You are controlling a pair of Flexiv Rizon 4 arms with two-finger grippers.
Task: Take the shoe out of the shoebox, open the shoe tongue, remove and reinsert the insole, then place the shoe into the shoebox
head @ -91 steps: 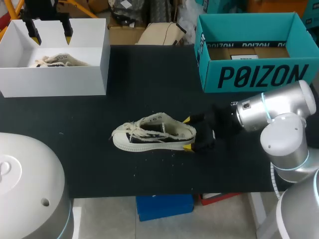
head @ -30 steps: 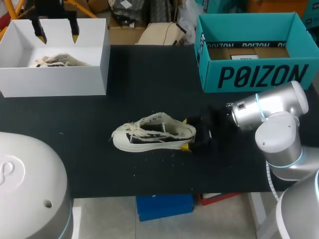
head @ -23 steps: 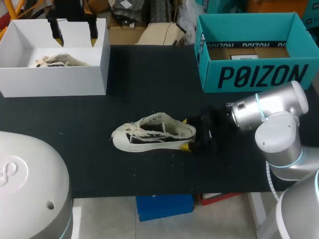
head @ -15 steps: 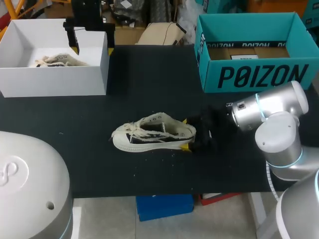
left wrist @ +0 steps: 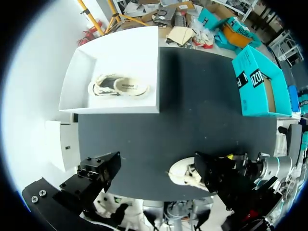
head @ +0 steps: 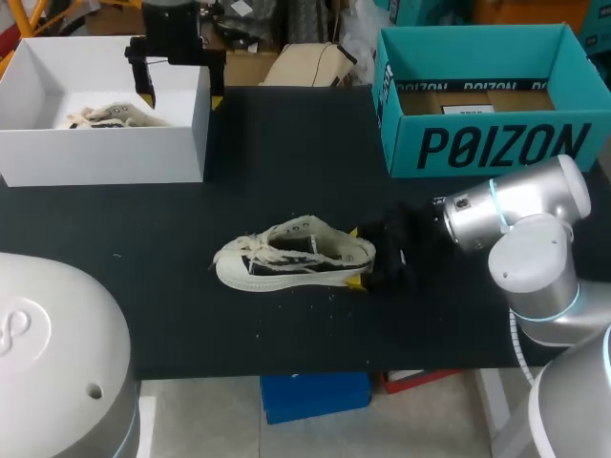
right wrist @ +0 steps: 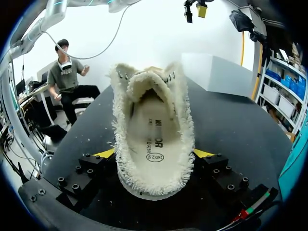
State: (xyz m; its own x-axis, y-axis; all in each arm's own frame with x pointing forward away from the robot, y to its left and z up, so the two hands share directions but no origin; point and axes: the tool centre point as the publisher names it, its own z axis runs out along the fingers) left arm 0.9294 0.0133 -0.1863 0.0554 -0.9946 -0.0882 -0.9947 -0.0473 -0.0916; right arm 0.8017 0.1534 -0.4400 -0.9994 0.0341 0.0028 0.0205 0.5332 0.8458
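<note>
Head view: the shoe (head: 294, 260) lies on its sole near the middle of the black counter (head: 286, 162), toe at 9 o'clock, heel at 3 o'clock. The right arm (head: 520, 215) comes in from 3 o'clock, and the right jaws are closed on the heel, one yellow tip pressed to each side of it.

At 10 o'clock stands the white box (head: 105, 143), with a second shoe (head: 110, 116) lying inside. The left jaws hang above that box's 3 o'clock wall, spread wide and holding nothing, one finger over the inside and the other over the counter just beside it. The teal box (head: 487, 105) sits open at 2 o'clock, well apart from the shoe.

Right wrist view: the shoe (right wrist: 153, 139) fills the space between the fingers, heel nearest, toe pointing away. Its frayed collar gapes, and the pale insole (right wrist: 155, 144) shows inside. The yellow tips touch the heel from both flanks.

Left wrist view: looking down on the counter (left wrist: 192, 110) from high up, the left jaws' two dark fingers stand far apart, their tips out of sight. Far below lie the white box (left wrist: 125, 53) with the second shoe (left wrist: 118, 86), the teal box (left wrist: 252, 82) and the shoe (left wrist: 185, 175), partly hidden behind one finger.
</note>
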